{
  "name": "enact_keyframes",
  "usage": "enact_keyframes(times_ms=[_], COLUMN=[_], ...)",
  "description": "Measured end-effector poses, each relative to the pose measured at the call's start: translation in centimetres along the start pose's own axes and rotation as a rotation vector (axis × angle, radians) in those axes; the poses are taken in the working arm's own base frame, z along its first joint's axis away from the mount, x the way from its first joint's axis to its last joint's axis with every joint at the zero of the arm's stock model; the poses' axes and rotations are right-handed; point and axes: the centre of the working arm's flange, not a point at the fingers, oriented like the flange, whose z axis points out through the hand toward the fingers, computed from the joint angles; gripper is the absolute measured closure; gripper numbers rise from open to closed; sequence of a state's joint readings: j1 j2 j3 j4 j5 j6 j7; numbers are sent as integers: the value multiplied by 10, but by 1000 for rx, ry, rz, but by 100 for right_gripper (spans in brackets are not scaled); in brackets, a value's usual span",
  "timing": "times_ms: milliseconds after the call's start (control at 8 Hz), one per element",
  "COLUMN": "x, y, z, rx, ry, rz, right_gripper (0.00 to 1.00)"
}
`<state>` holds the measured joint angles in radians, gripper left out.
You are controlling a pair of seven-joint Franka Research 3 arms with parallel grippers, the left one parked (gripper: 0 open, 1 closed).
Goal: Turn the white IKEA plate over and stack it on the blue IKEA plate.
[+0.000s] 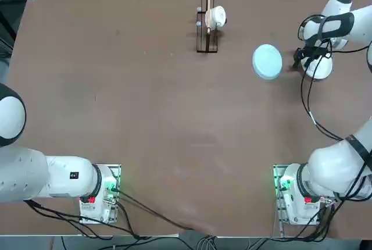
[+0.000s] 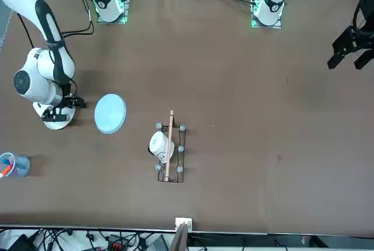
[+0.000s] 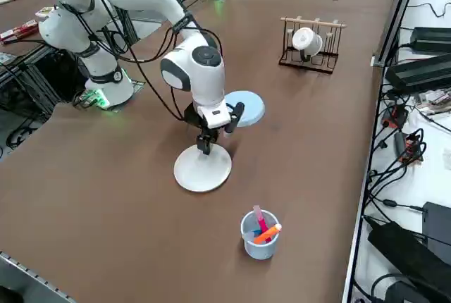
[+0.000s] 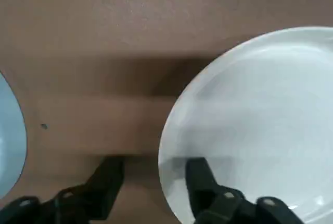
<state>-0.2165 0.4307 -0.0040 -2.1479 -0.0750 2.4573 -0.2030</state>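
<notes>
Left to right from overhead: a white mug [image 1: 217, 17] on a rack [image 1: 207, 45], the blue IKEA plate [image 1: 267, 61], and the right gripper [image 4: 154, 165], fingers [image 4: 110, 177] open at the white IKEA plate [image 1: 319, 70], which the arm [image 1: 338, 27] partly hides.

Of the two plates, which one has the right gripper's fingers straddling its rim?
The white plate: one of the right gripper's fingers is over it, the other beyond its edge; the blue plate has neither over it.
</notes>
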Motion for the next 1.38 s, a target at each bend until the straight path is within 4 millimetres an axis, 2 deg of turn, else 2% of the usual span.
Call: enact_keyframes(times_ms=[250,500,625,875,1000,1250,1375], x=[3,4,5,11,19,37,45], y=[1,2,2,-1,-4,-12,-21], z=[-5,-8,-12,-21,-35,-85,-117], rx=[-8,-12,-13,-7,-3,2,10], ry=[10,14,14,-28,-59,-125,-156], rz=[-13,-17,-19,-30,-37,-56,-66], right_gripper=[77,93,96,96,96,96,97])
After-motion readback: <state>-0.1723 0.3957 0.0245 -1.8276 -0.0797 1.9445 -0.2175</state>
